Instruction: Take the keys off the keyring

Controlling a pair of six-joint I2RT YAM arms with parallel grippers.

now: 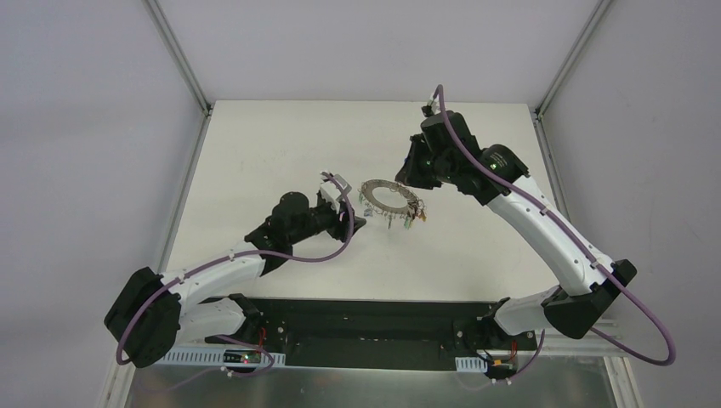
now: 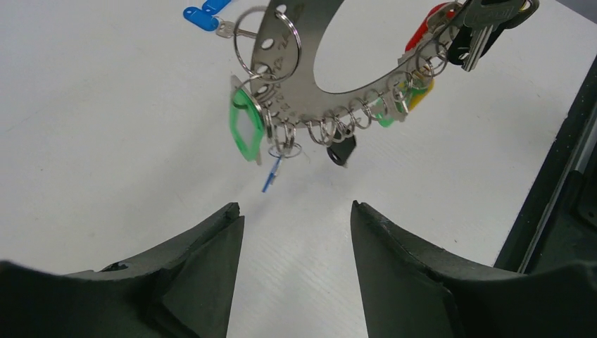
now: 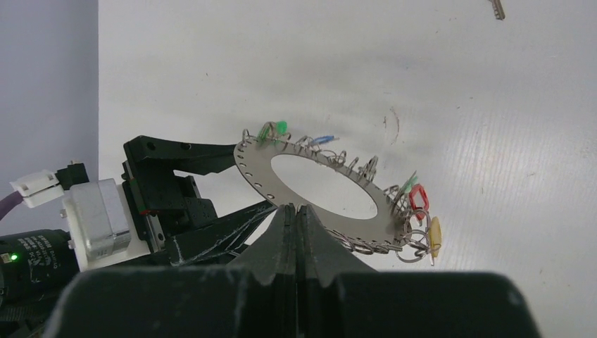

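- My right pincer (image 3: 296, 211) is clenched on the near rim of the keyring (image 3: 257, 167) and holds it off the table (image 2: 105, 141), tilted.
- My left pincer (image 2: 296, 211) is released, jaws apart, just below and facing the ring's lower edge. It touches nothing.
- Progress, by my judgement: early. Most keys (image 1: 406, 217) hang from the band on small split rings (image 2: 331, 130), among them a green-headed key (image 2: 244, 127), a red one (image 3: 417, 197), a yellow one (image 3: 435, 236) and a dark bunch (image 2: 486, 21).
- Off the ring, it seems: a blue-headed key (image 2: 204, 14) lying on the table beyond the hoop. The right wrist view shows a loose key blade (image 3: 497, 8) at its edge. I cannot tell whether it is the same one.
- In the way: the keys crowd close together, so picking out one means brushing its neighbours.
- Each split ring is thin and far finer than my fingers.
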